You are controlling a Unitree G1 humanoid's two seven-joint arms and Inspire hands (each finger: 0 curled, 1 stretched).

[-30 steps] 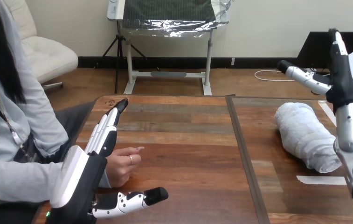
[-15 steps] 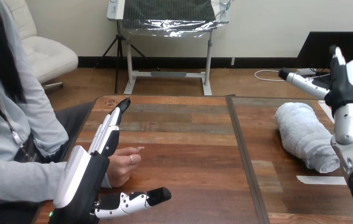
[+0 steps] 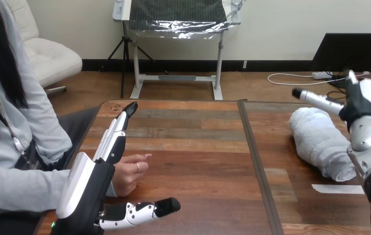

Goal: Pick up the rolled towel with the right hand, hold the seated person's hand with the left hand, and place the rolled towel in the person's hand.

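We see our left hand (image 3: 86,182) standing on edge above the wooden table (image 3: 198,152). It is wide open, with its fingers running straight out away from us and its thumb spread off to the side, so it grips nothing. The person's hand (image 3: 128,172) lies loosely curled on the table in the gap between those fingers and that thumb, right by the palm side of our left hand. We cannot tell whether the two actually touch, and no finger of ours bends round it. Our right hand (image 3: 367,98) is raised well apart from the left one. It is likewise open and empty, its back turned to the right and its thumb reaching sideways toward our left hand. The rolled towel (image 3: 318,139) lies on the table just below that right hand, its far end under the outstretched thumb and its near end beside our right forearm (image 3: 369,161). A strip of white tape (image 3: 337,188) lies close to that forearm, nearer to us than the towel.
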